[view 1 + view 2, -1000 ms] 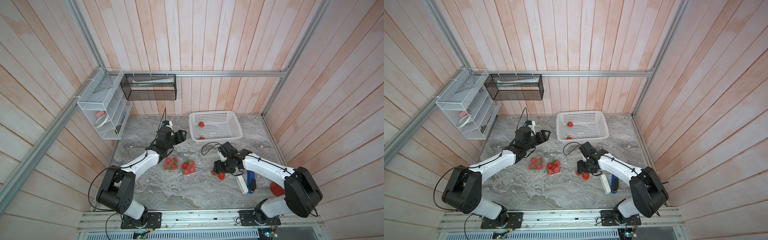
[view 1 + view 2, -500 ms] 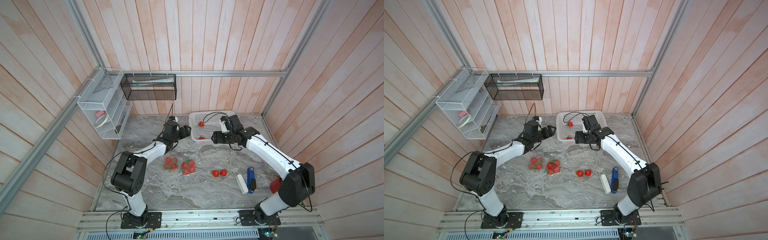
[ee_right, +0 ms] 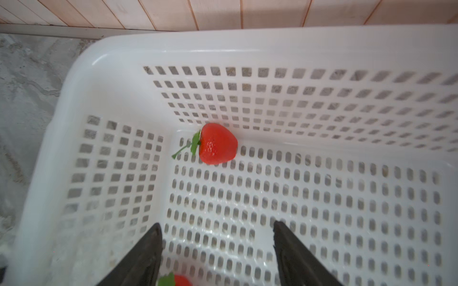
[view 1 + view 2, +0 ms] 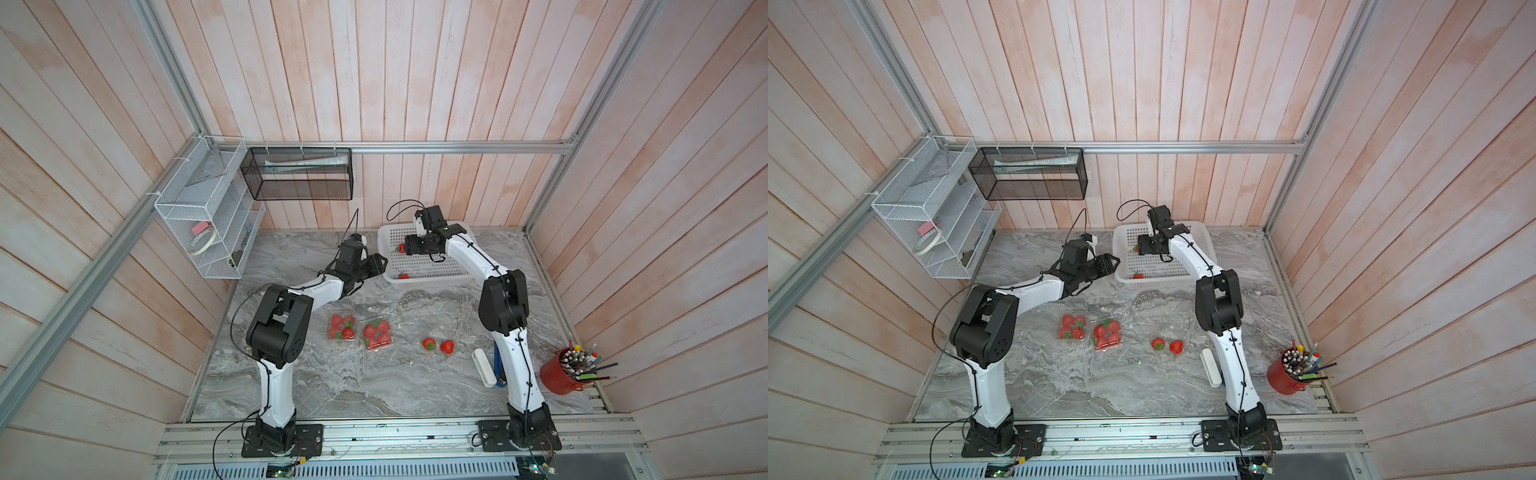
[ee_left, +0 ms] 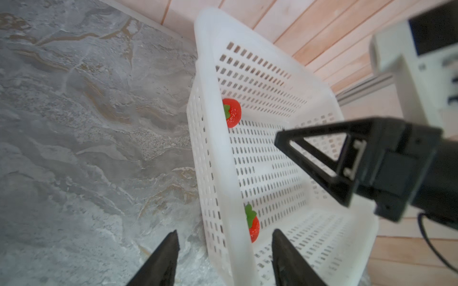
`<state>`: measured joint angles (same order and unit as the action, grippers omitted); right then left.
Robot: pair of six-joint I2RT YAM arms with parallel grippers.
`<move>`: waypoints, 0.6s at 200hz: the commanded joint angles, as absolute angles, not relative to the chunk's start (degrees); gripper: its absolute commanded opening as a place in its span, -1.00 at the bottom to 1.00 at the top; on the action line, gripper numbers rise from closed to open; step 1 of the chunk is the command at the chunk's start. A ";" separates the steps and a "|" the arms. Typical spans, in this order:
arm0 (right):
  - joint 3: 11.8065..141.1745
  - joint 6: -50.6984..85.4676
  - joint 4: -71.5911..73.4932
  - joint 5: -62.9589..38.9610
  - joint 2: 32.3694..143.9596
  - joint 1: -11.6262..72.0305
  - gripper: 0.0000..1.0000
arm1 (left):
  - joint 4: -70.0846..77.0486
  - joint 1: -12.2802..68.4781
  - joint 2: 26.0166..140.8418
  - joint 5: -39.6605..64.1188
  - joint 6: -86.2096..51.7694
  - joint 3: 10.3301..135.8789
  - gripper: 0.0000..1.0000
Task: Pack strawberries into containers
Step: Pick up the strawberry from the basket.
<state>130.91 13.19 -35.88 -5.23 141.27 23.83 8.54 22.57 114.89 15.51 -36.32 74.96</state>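
Note:
Two strawberries lie in the white basket, one at the far left corner point(image 4: 400, 248) point(image 3: 216, 143), one by the near left wall point(image 4: 403, 275) point(image 5: 252, 227). My right gripper point(image 4: 409, 251) point(image 3: 216, 224) hangs open and empty inside the basket, short of the far strawberry. My left gripper point(image 4: 380, 264) point(image 5: 224, 232) is open, its fingers astride the basket's left wall, holding nothing. Two clear containers point(image 4: 343, 327) point(image 4: 377, 333) on the marble hold several strawberries each. Two more strawberries point(image 4: 429, 343) point(image 4: 447, 346) sit to their right; I cannot tell whether a clear container is under them.
The white perforated basket point(image 4: 424, 283) stands at the back of the marble. A white case point(image 4: 483, 368) and a blue item point(image 4: 497, 365) lie by the right arm's base. A red pencil cup point(image 4: 559, 374) is front right. Wire shelves point(image 4: 208, 216) point(image 4: 299, 174) hang at back left.
My right arm swung from beside the two front strawberries back into the basket. My left gripper reached to the basket's left wall and its jaws narrowed somewhat.

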 commanded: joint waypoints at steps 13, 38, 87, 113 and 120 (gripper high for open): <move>142.74 11.24 -37.82 -5.71 148.53 23.39 0.51 | 8.73 22.98 117.04 17.71 -36.05 77.43 0.17; 144.82 10.99 -35.73 -6.55 151.08 23.03 0.60 | 8.74 23.20 117.79 18.71 -36.54 77.91 0.15; 144.47 10.72 -31.65 -7.17 155.54 22.96 0.67 | 7.51 25.27 117.69 19.47 -36.21 78.31 -0.23; 144.58 10.28 -31.90 -6.86 156.27 22.94 0.67 | 7.30 25.97 116.82 20.52 -36.90 76.94 -0.25; 144.54 10.20 -31.90 -6.85 156.31 22.98 0.67 | 7.57 26.16 116.53 20.64 -37.16 76.45 -0.26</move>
<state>143.31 11.27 -32.91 -6.33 155.20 23.09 8.05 25.50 116.92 19.00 -37.06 76.82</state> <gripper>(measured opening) 0.836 0.378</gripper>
